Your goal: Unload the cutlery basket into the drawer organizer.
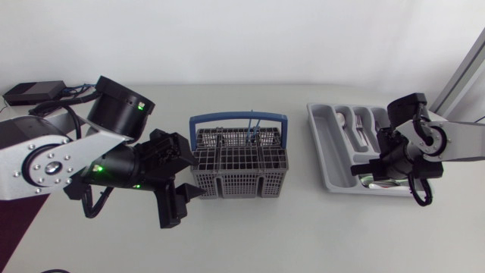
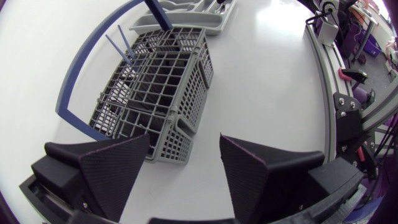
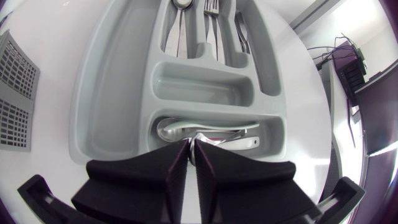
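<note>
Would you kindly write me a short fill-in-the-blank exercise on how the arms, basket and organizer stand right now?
1. The cutlery basket has a ____ handle.
2. The left gripper, beside the basket, has its fingers ____.
3. The right gripper, shut on a piece of cutlery, is over the drawer organizer, which in the head view lies to the basket's ____.
Missing words: blue; open; right.

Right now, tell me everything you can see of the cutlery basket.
The cutlery basket is grey plastic lattice, divided into compartments, with a blue arched handle standing up. It sits upright on the table. Thin blue pieces stand up from a rear compartment; other contents are unclear. The open left gripper is at one corner; contact cannot be told.
</note>
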Available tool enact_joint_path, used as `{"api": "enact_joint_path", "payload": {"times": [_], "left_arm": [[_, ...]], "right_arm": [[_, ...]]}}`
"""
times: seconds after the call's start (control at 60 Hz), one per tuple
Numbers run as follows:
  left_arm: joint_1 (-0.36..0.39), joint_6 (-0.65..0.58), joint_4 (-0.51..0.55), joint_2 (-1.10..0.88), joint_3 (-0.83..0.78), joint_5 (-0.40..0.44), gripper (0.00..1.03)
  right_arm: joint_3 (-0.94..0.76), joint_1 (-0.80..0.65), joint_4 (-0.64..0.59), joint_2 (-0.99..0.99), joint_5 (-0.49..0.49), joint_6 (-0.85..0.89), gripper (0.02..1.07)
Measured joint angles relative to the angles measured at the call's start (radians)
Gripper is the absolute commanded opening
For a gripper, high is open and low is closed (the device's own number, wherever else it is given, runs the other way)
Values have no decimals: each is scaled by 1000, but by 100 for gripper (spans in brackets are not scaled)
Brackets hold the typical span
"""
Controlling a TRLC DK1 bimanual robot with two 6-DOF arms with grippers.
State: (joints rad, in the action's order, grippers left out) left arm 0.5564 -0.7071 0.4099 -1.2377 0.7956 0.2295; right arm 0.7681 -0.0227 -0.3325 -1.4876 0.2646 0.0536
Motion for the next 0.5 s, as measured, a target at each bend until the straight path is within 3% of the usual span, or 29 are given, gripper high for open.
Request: {"api": "enact_joint_path", "payload": {"times": [0.067, 0.15, 0.267, 0.35, 0.417, 0.483, 0.5], "left_arm": [[-5, 0, 0, 0, 0, 0, 98], [-6, 0, 0, 0, 0, 0, 98], [-6, 0, 0, 0, 0, 0, 98], [-10, 0, 0, 0, 0, 0, 98], [-21, 0, 1, 2, -2, 0, 98], [-34, 0, 2, 14, -14, 0, 98], [-40, 0, 4, 23, -24, 0, 98]], "right_arm": [[0, 0, 0, -10, 3, 0, 35], [0, 1, 0, -12, 4, 0, 57], [0, 8, -1, -10, 21, 0, 58], [0, 20, -18, 22, 11, 0, 76], [6, 34, -75, 104, -84, -7, 100], [29, 38, -129, 168, -202, -29, 102], [47, 38, -150, 189, -274, -39, 102]]}}
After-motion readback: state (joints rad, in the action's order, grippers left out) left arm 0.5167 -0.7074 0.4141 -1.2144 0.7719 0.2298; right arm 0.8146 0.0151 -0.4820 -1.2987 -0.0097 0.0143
